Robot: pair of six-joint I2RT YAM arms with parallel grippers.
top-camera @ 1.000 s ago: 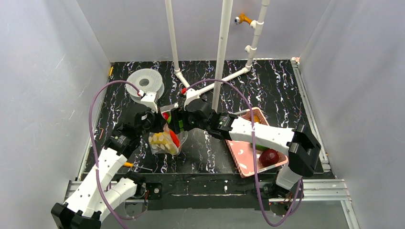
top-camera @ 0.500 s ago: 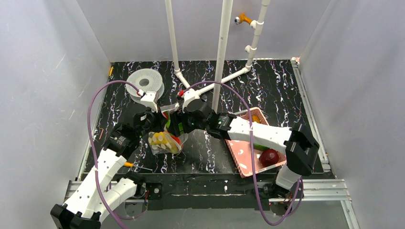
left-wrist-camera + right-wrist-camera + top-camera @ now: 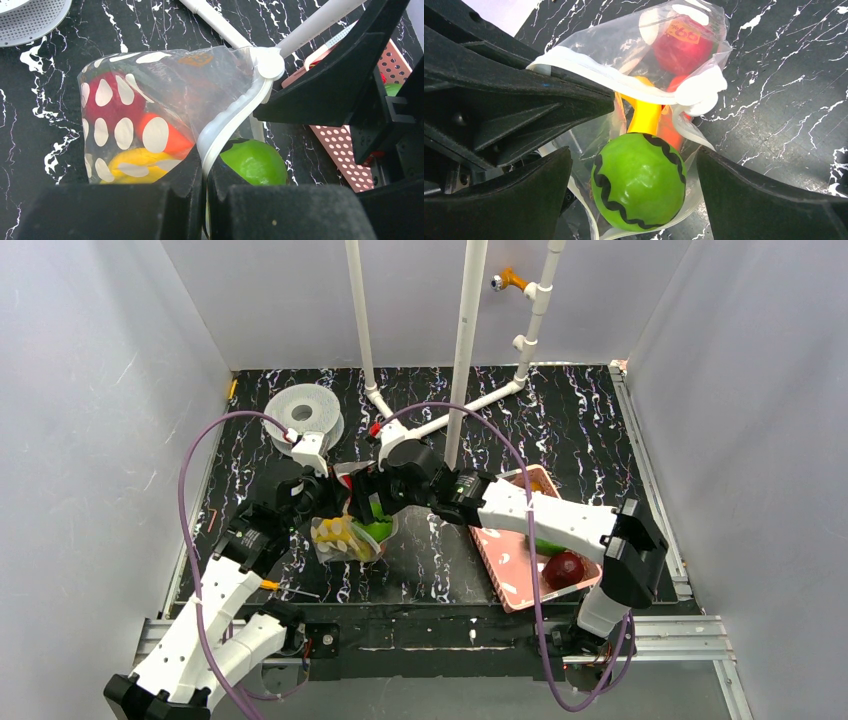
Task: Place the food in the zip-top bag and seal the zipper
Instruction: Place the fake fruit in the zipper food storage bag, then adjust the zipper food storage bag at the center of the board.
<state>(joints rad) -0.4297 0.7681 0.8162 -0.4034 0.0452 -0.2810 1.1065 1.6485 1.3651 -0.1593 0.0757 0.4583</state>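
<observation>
**Green fruit now seen at the bag mouth, right jaws widened**

Since the earlier frame the right gripper [image 3: 634, 172] has been opened wider and shifted slightly toward the near side, and a green fruit [image 3: 639, 187] has come into sight at the mouth of the bag [image 3: 150, 105], where red was seen before. The right fingers [image 3: 524, 185] are spread on either side of the fruit, with a narrow gap left on each side. The fruit is lodged in the open mouth, partly wrapped by clear plastic. The white zipper [image 3: 227, 120] is pinched between the closed fingers of the left gripper [image 3: 205, 185], so the bag is held up above the table [image 3: 560, 430], left of centre. Deeper inside the bag a red piece [image 3: 107, 100], an orange piece [image 3: 167, 137] and a yellow piece [image 3: 135, 162] are seen. A pink basket [image 3: 500, 550] is placed to the right, with a dark red fruit [image 3: 563, 568] in its near end. A grey-white spool [image 3: 305, 412] is set at the far left.
</observation>
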